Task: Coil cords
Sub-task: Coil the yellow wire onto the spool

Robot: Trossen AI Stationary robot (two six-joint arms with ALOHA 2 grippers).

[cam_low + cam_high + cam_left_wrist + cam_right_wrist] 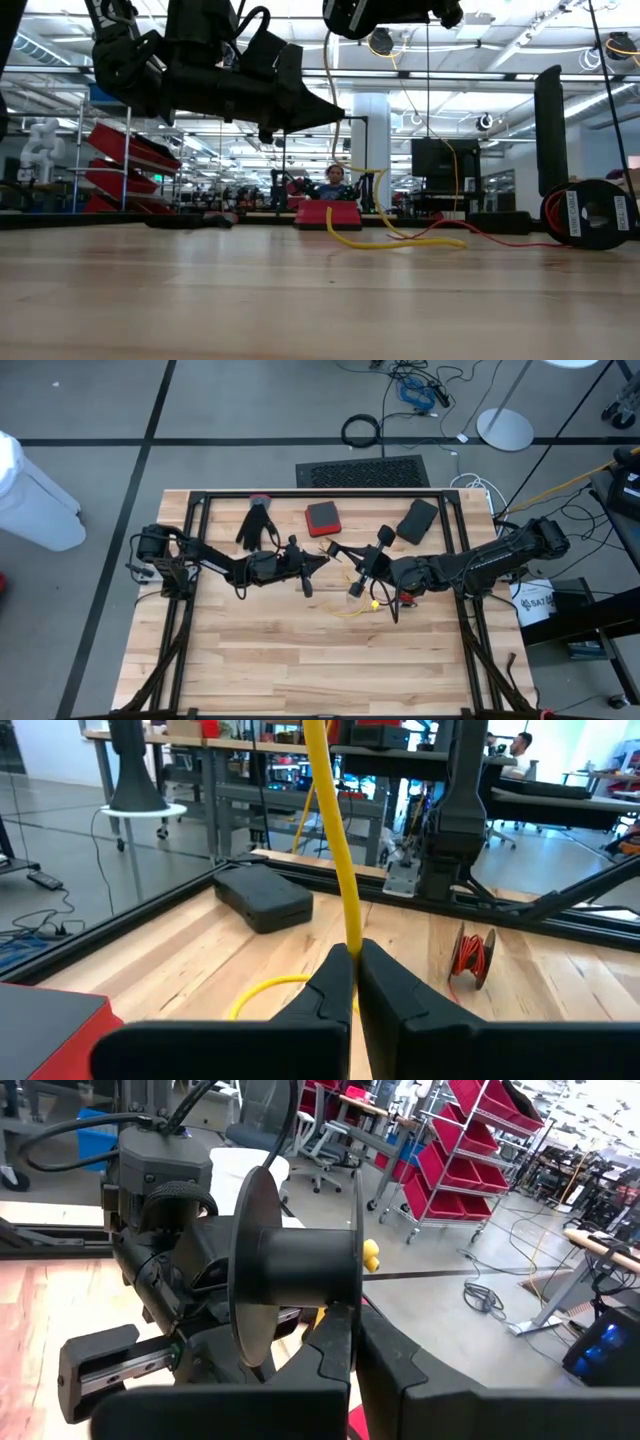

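My left gripper hovers level over the table's middle, shut on the long yellow cord. The cord rises from the fingers toward a black spool, lifted clear of the table, with my right gripper shut on it. A yellow piece shows beside the spool's hub. Below, the cord's slack end lies in loose loops on the wood. In the high view the two grippers nearly meet. A small reel of red cord stands on its rim nearby. My left gripper pinches the yellow cord between its two fingers, which reach level and cross the cord. Above the fingers the cord runs up fairly straight; below them it drops slack to the table. My right gripper pinches one flange of the black spool at its rim, coming from the table's right side. The spool is lifted clear, its axle roughly level.
A red case, a black case and a black glove lie along the far side. The black frame rails border the table. Bare wood fills the near half.
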